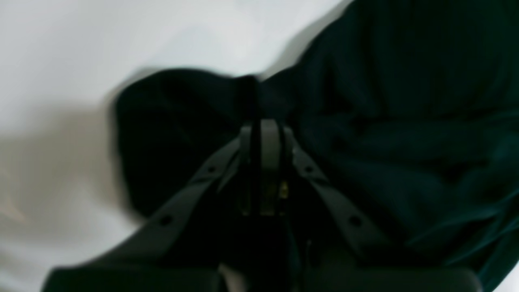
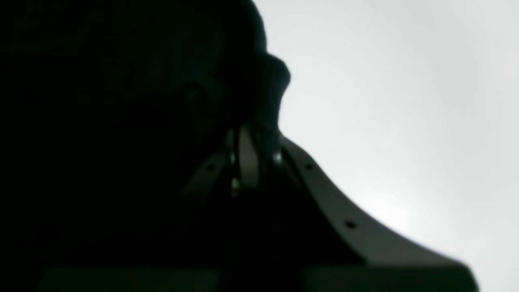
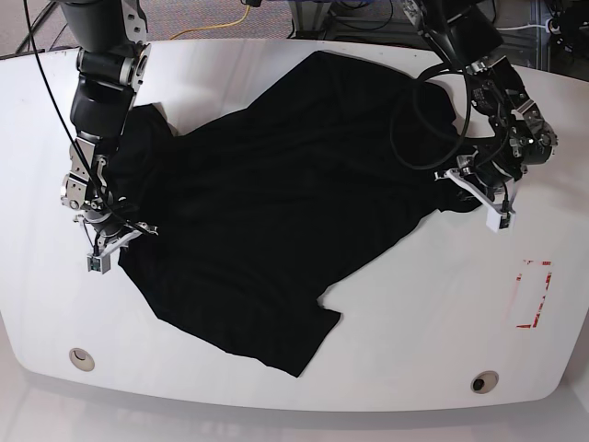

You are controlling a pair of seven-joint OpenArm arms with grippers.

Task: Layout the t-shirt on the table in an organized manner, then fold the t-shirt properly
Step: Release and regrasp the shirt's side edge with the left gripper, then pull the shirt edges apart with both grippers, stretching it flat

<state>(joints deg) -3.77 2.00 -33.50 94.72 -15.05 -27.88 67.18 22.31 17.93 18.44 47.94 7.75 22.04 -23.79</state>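
The black t-shirt (image 3: 267, 203) lies spread and wrinkled across the middle of the white table (image 3: 414, 313). My left gripper (image 3: 467, 191), on the base view's right, is shut on the shirt's right edge; in the left wrist view its fingers (image 1: 261, 134) pinch a bunched fold of the t-shirt (image 1: 405, 121). My right gripper (image 3: 124, 238), on the base view's left, is shut on the shirt's left edge; in the right wrist view the closed gripper (image 2: 247, 138) grips the dark t-shirt (image 2: 121, 101), which fills the left half.
A red tape rectangle (image 3: 531, 295) is marked near the table's right edge. Two round grommet holes (image 3: 81, 357) (image 3: 483, 380) sit near the front edge. Cables and floor lie beyond the far edge.
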